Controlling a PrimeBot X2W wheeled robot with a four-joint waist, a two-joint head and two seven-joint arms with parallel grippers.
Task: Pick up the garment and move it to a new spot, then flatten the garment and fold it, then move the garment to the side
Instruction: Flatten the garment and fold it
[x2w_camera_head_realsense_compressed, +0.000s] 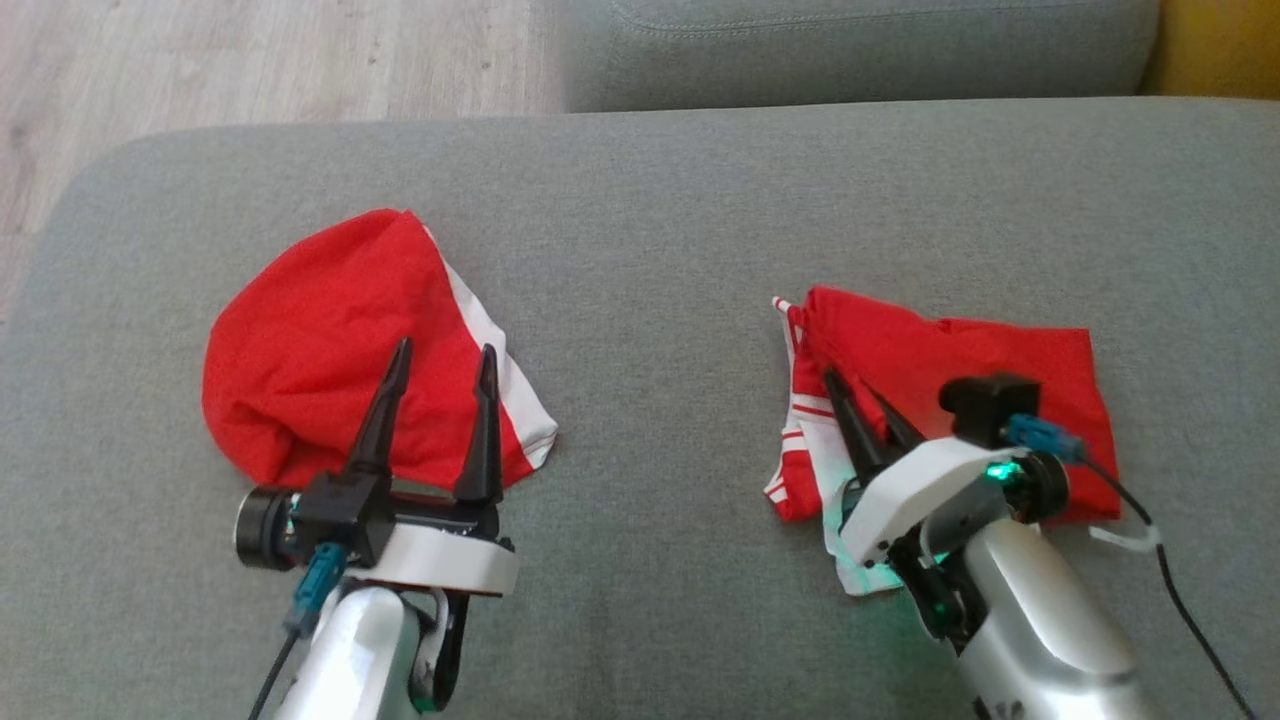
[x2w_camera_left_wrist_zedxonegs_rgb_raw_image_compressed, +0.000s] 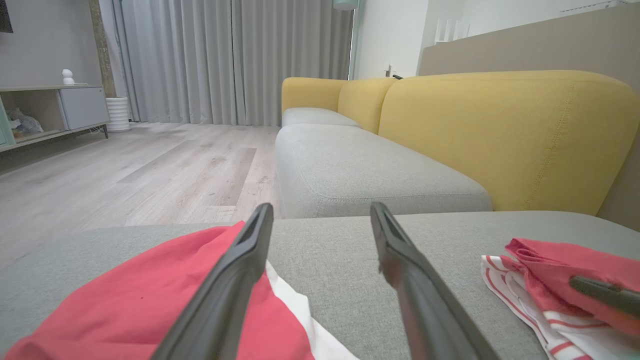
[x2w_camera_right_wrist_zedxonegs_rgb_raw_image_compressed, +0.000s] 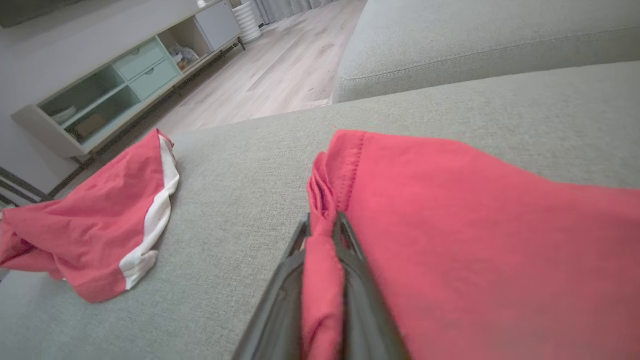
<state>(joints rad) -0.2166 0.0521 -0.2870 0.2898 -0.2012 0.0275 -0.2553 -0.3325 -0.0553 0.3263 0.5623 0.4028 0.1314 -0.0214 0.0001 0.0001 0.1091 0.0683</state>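
Right tool (x2w_camera_right_wrist_zedxonegs_rgb_raw_image_compressed: 322, 221) tight on red garment (x2w_camera_right_wrist_zedxonegs_rgb_raw_image_compressed: 475, 225)

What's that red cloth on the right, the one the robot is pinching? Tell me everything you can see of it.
The red garment is thin, soft-looking fabric with a stitched hem and a white, red-striped part along its left edge. It lies loosely folded and somewhat crumpled, roughly rectangular, on the grey sofa cushion. The right tool is shut on a bunched fold near that left edge.
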